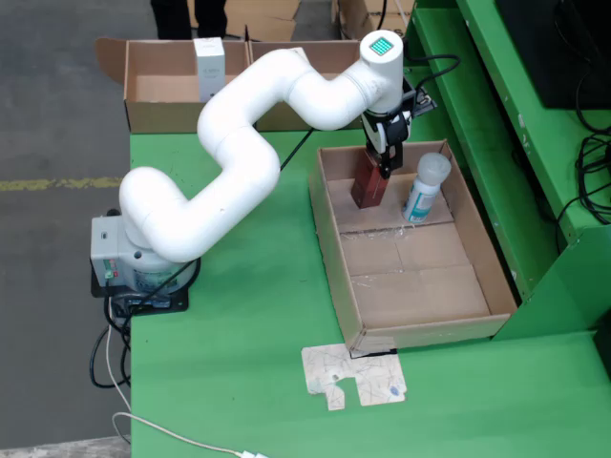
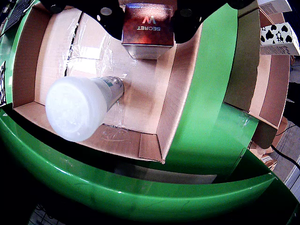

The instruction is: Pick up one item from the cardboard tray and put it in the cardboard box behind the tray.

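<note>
While bent, fingers (image 1: 384, 164) around carton (image 1: 369, 184)

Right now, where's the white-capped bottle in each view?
View from above: white-capped bottle stands in the tray's far end, right of the dark red box.
View riding on the gripper: bottle at left-centre, cap toward the camera.
Shared landmark: the dark red box at the gripper.

Seen from above, the tray (image 1: 410, 286) sits on the desk (image 1: 248, 334); inside, a carton (image 1: 369, 184) stands at the bottle's (image 1: 425, 186) nine o'clock.
</note>
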Robot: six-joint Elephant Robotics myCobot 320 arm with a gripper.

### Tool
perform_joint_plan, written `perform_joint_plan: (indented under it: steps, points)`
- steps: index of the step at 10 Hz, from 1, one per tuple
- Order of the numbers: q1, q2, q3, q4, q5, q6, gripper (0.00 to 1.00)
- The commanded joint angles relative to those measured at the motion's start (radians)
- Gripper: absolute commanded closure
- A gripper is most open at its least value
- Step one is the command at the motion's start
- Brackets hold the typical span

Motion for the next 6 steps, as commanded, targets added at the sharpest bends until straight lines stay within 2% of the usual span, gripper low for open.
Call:
perform_joint_plan:
  steps: [1, 6]
  points:
    - [-0.011, 0.076, 0.026, 0.010, 0.003, -0.009, 1.00]
    - [-0.015, 0.107, 0.026, 0.108, -0.030, -0.016, 1.00]
